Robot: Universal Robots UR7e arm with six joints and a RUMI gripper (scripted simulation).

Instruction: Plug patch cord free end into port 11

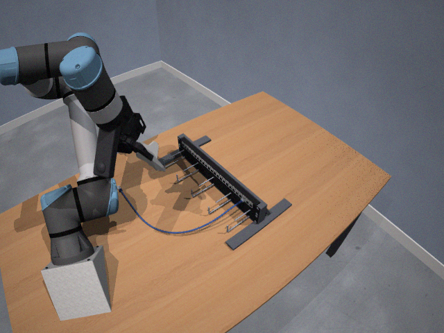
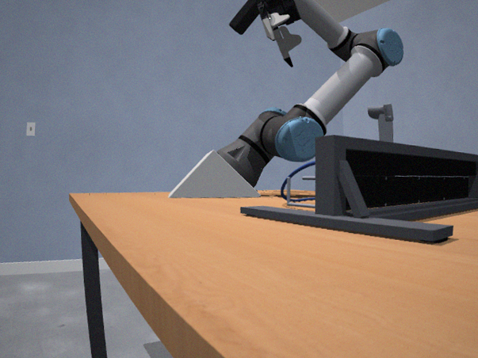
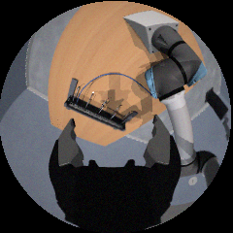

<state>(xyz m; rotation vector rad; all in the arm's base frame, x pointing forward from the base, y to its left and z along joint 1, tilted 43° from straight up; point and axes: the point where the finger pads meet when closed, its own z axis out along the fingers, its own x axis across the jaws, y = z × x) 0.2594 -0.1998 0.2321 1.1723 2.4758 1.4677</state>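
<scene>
Gripper (image 1: 160, 156) (image 2: 282, 52) (image 3: 113, 116): jaws wide apart, nothing between them, raised over the table (image 1: 286, 143) (image 2: 267, 276) (image 3: 83, 44)
Free plug (image 1: 119, 188): ungripped, at 8 o'clock from the gripper in the top view, just beside the arm's blue joint cap (image 1: 114, 197) (image 2: 299, 139) (image 3: 150, 82); latch side too small to tell
Cord (image 1: 175, 232) (image 2: 283, 187) (image 3: 116, 74): thin, smooth, blue, bowed toward 6 o'clock in the top view, far end at the rack's lower-right part
Rack (image 1: 219, 168) (image 2: 327, 176) (image 3: 122, 124): at 3 to 4 o'clock from the gripper in the top view, matte dark grey, long and boxy, upright on flat bar feet (image 1: 258, 225) (image 2: 348, 224) (image 3: 73, 88)
Cable guides (image 1: 203, 190) (image 2: 288, 191): slim metallic rods with upturned ends, sticking out in front of the ports
Step in hand: reaching the plug, judged early; port 11 insertion was not yet done
Grasp: needed a slow approach, fingers square on the plug body, latch left free and facing up, no pinch on the cord
Insertion: would want the plug brought to 10 to 11 o'clock of the plugged end in the top view, slack kept off the guides, then a straight, level push until the latch caught
Risk: a snagged cord or angled push could have tipped the rack
Table: orange-brown wood grain, curved near edge
</scene>
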